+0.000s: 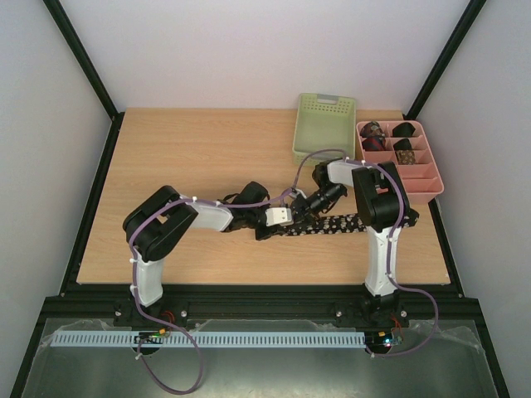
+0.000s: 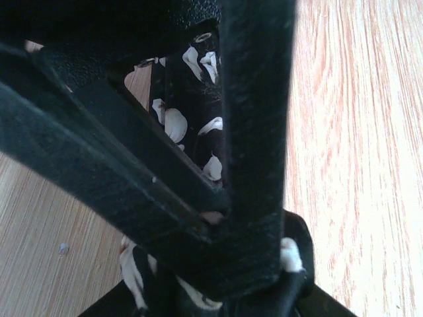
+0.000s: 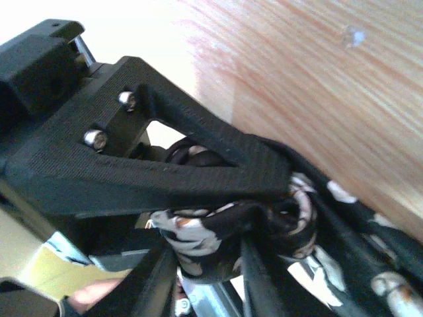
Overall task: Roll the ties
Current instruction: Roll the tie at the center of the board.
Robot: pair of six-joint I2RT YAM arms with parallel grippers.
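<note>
Overhead view bright, evenly lit, soft shadows; wrist views blurred close-up, glare on table (image 3: 198,26).

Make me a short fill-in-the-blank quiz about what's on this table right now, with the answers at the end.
1. The rolled ties sit in the far compartments of the ____ tray.
2. The basket just left of that tray is coloured ____.
3. In the top view, the dotted tie lies stretched out on the ____ half of the table.

Missing words: pink; green; right.
</note>
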